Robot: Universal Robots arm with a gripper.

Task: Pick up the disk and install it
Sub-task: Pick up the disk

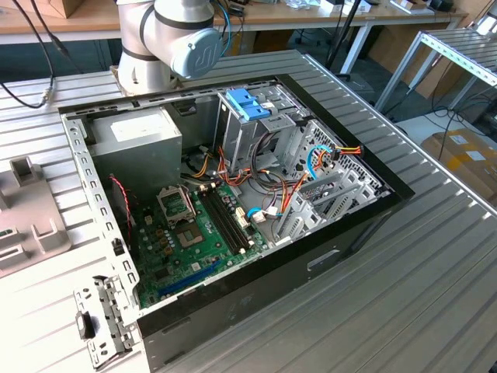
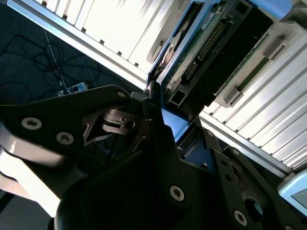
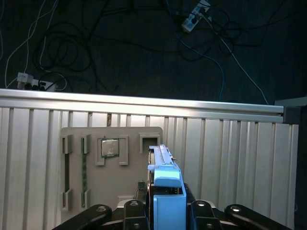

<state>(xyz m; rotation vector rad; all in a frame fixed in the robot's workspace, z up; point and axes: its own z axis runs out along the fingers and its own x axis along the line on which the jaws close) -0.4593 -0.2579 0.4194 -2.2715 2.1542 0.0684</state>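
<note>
Claw (image 3: 168, 209): clamped on the disk (image 3: 165, 179), with the black fingers (image 3: 135, 209) snug against both flat faces, so only open as wide as the drive is thick.
Table (image 3: 230, 158): ribbed aluminium.
PC case (image 1: 311, 264): side panel off, lying open on the table in the exterior view.
Grey fixture plate (image 3: 110, 191): flat on the table, directly below the claw.
Disk: standing on edge with its light-blue rail toward the first wrist view and its circuit-board side in the second wrist view. Can't tell if it's clear of the plate.

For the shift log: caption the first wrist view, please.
Pincer straddling the blue-railed disk, with the grey fixture tray and slatted table behind it.
</note>
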